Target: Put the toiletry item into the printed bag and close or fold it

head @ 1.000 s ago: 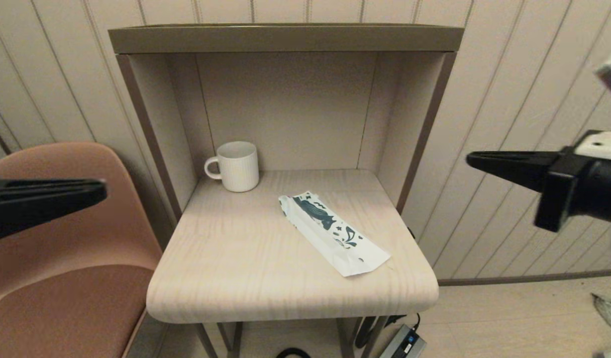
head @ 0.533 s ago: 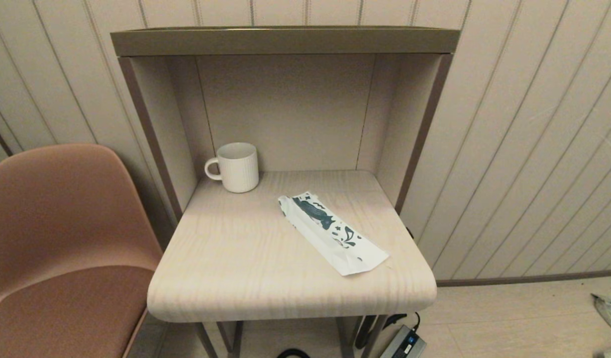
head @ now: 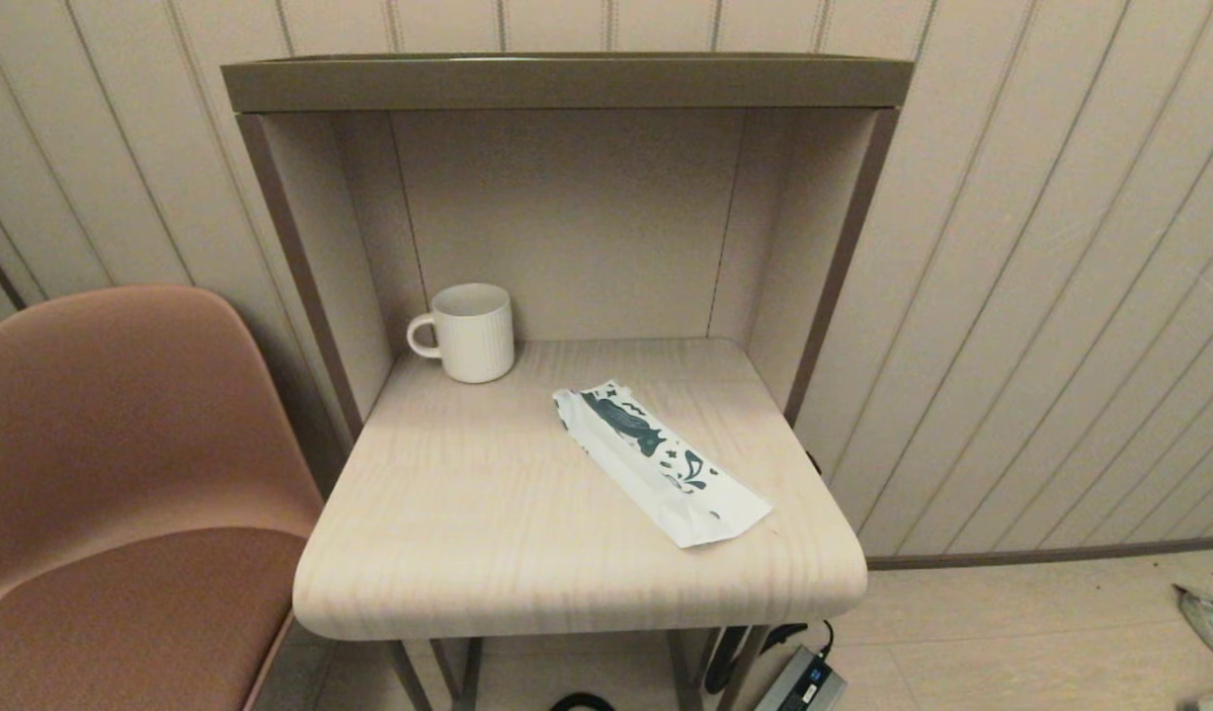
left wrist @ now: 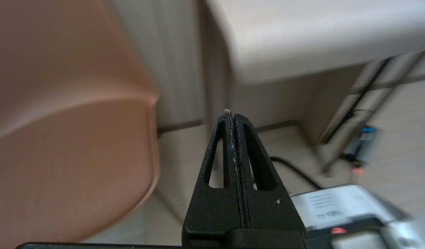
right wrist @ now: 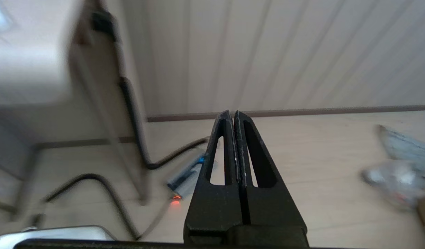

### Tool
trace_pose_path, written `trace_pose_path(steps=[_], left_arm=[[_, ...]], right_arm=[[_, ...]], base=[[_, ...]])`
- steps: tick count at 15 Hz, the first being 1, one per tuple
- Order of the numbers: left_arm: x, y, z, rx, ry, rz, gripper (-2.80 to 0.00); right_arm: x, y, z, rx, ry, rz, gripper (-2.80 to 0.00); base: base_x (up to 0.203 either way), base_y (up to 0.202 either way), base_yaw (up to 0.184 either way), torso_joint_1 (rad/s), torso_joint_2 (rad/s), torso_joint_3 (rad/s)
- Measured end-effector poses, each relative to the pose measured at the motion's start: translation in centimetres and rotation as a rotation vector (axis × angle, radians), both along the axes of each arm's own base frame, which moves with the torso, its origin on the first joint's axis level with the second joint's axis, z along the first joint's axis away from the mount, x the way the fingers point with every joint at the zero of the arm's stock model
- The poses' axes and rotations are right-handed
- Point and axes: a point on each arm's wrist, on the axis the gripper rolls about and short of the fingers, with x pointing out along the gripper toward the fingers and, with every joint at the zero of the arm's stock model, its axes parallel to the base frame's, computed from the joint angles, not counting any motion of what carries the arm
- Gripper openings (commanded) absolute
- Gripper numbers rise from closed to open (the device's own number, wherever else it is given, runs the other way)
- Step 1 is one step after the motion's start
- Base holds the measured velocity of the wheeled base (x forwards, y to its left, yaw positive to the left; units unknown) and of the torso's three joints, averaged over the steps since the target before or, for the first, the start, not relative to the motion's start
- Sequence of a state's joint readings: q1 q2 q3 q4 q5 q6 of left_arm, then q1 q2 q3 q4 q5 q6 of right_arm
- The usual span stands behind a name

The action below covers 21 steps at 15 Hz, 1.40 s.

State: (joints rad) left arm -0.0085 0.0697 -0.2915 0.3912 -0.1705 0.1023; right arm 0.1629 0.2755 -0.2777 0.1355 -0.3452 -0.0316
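Observation:
The printed bag point(head: 659, 461) lies flat and slanted on the small wooden table point(head: 488, 553), folded narrow, its dark teal print facing up. The white squeeze tube shows in no view. Neither arm appears in the head view. My left gripper point(left wrist: 231, 113) is shut with nothing in it, low beside the pink chair and below the table's edge. My right gripper point(right wrist: 231, 112) is shut and empty as well, hanging low over the floor to the right of the table legs.
A white ribbed mug point(head: 466, 331) stands at the back left of the table, under the shelf top point(head: 567, 79). A pink chair point(head: 113, 474) is at the left. Cables and a power brick point(head: 802, 681) lie on the floor below.
One second ago both grippers hung in the head view at the left and right edges. Both have since dropped out of that view. The bag and mug have not moved.

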Motion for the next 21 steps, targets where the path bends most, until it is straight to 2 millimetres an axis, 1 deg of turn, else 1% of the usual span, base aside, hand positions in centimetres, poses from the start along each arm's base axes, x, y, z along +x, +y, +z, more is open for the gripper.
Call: trace_pose_path(steps=[1,3,4,6,7,8,10,12,13,18,21], left_arm=[[0.3,0.1,-1.1,0.007,-0.004,0.041,-2.8],[1.0,0.2,-2.8,0.022,-0.02,0.098,-2.8],[1.3,0.2,-3.3,0.028,-0.05,0.114,-2.8],[1.6,0.3,-3.6,0.041,-0.086,0.12,-2.8],[1.6,0.3,-3.8,0.046,-0.082,0.119,-2.8],[1.6,0.3,-3.9,0.054,-0.081,0.116,-2.8],[1.7,0.2,-4.0,0.074,-0.083,0.109,-2.8],[1.7,0.2,-4.0,0.077,-0.081,0.108,-2.8],[1.7,0.2,-4.0,0.077,-0.081,0.107,-2.8],[1.7,0.3,-4.1,0.024,-0.072,0.149,-2.8],[1.8,0.4,-4.1,-0.054,-0.076,0.192,-2.8]], right_arm=[[0.3,0.0,-0.9,-0.048,-0.012,-0.063,-2.8],[0.6,-0.2,-2.1,-0.122,-0.031,-0.227,-2.8],[0.5,-0.2,-2.7,-0.143,-0.028,-0.271,-2.8],[-0.1,-0.1,-4.0,-0.192,-0.028,-0.3,-2.8],[-0.4,0.0,-4.5,-0.208,-0.057,-0.274,-2.8],[-0.7,0.1,-4.9,-0.214,-0.09,-0.21,-2.8],[-0.9,0.5,-5.6,-0.192,-0.143,-0.038,-2.8],[-1.0,0.9,-5.9,-0.134,-0.174,0.142,-2.8],[-1.0,1.1,-6.1,-0.107,-0.18,0.197,-2.8],[-1.1,1.1,-6.1,-0.017,-0.198,0.205,-2.8],[-1.1,1.1,-6.1,-0.014,-0.2,0.204,-2.8]], base=[[0.0,0.0,0.0,0.0,0.0,0.0],[0.0,0.0,0.0,0.0,0.0,0.0],[0.0,0.0,0.0,0.0,0.0,0.0],[0.0,0.0,0.0,0.0,0.0,0.0],[0.0,0.0,0.0,0.0,0.0,0.0],[0.0,0.0,0.0,0.0,0.0,0.0],[0.0,0.0,0.0,0.0,0.0,0.0],[0.0,0.0,0.0,0.0,0.0,0.0],[0.0,0.0,0.0,0.0,0.0,0.0],[0.0,0.0,0.0,0.0,0.0,0.0],[0.0,0.0,0.0,0.0,0.0,0.0]])
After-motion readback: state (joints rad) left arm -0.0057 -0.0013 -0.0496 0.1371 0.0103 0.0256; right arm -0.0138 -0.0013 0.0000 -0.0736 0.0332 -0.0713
